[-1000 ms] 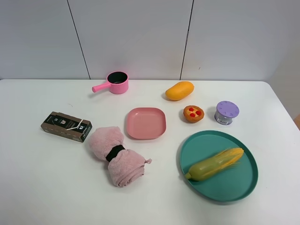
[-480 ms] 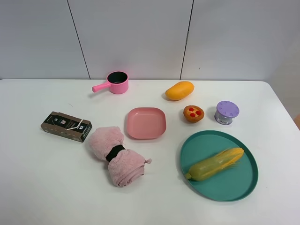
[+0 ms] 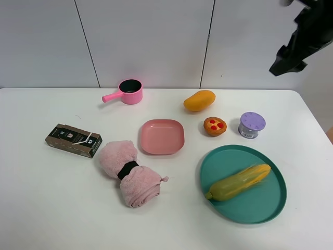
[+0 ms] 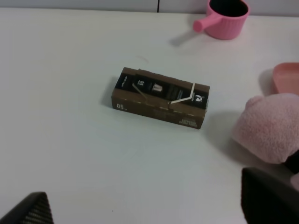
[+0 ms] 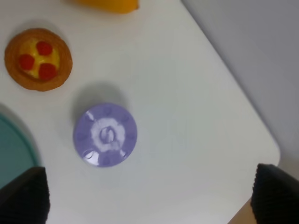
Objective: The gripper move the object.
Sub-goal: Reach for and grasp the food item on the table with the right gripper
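The object, a small tart (image 3: 214,126) with an orange-brown crust and a yellow top with red dots, sits on the white table between the mango (image 3: 199,100) and the purple-lidded cup (image 3: 252,125). My right arm (image 3: 297,39) hangs high above the table's far right corner, away from the tart. In the right wrist view the tart (image 5: 38,59) lies far below the right gripper (image 5: 149,198), whose dark fingertips (image 5: 23,196) stand wide apart and empty. The left gripper (image 4: 149,205) is open too, over bare table near a brown box (image 4: 160,97).
A teal plate (image 3: 270,205) holding a corn cob (image 3: 239,182) lies at the front right. A pink square plate (image 3: 162,136) is at the centre, with a rolled pink towel (image 3: 129,174), a brown box (image 3: 73,140) and a pink saucepan (image 3: 128,91) further left.
My right arm has come into the exterior view at the top right; it was not visible before. Nothing on the table has moved.
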You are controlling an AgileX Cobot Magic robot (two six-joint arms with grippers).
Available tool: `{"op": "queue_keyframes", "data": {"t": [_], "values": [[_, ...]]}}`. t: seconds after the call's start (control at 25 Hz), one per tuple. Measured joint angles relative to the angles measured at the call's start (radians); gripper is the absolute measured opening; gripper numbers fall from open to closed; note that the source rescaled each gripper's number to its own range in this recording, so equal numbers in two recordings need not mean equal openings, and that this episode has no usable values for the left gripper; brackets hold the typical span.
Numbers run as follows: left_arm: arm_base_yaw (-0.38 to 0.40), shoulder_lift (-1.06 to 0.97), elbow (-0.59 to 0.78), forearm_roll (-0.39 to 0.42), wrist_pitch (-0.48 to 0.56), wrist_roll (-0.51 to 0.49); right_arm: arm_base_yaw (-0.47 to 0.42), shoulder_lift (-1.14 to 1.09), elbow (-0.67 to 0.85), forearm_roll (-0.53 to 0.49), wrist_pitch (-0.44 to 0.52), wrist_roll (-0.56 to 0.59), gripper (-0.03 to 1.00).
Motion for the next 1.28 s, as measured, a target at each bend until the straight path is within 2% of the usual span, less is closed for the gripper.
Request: {"op": "queue_keyframes", "data": {"t": [0.16, 0.28, 0.44, 0.52, 0.68, 1.0, 1.16, 1.28], "values": [[0.000, 0.000, 0.000, 0.000, 0.000, 0.000, 0.105, 0.087, -0.001, -0.120, -0.131, -0.101, 0.97], [0.000, 0.000, 0.000, 0.000, 0.000, 0.000, 0.166, 0.144, -0.005, -0.223, -0.225, -0.111, 0.97], [0.000, 0.000, 0.000, 0.000, 0.000, 0.000, 0.193, 0.229, -0.015, -0.348, -0.221, -0.111, 0.97], [0.000, 0.000, 0.000, 0.000, 0.000, 0.000, 0.193, 0.265, -0.015, -0.373, -0.203, -0.111, 0.97], [0.000, 0.000, 0.000, 0.000, 0.000, 0.000, 0.193, 0.302, -0.015, -0.354, -0.199, -0.128, 0.91], [0.000, 0.000, 0.000, 0.000, 0.000, 0.000, 0.193, 0.318, -0.016, -0.184, -0.246, -0.185, 0.90], [0.000, 0.000, 0.000, 0.000, 0.000, 0.000, 0.193, 0.318, -0.016, -0.075, -0.198, -0.186, 0.92], [0.000, 0.000, 0.000, 0.000, 0.000, 0.000, 0.193, 0.318, -0.016, -0.043, -0.138, -0.185, 0.92]]}}
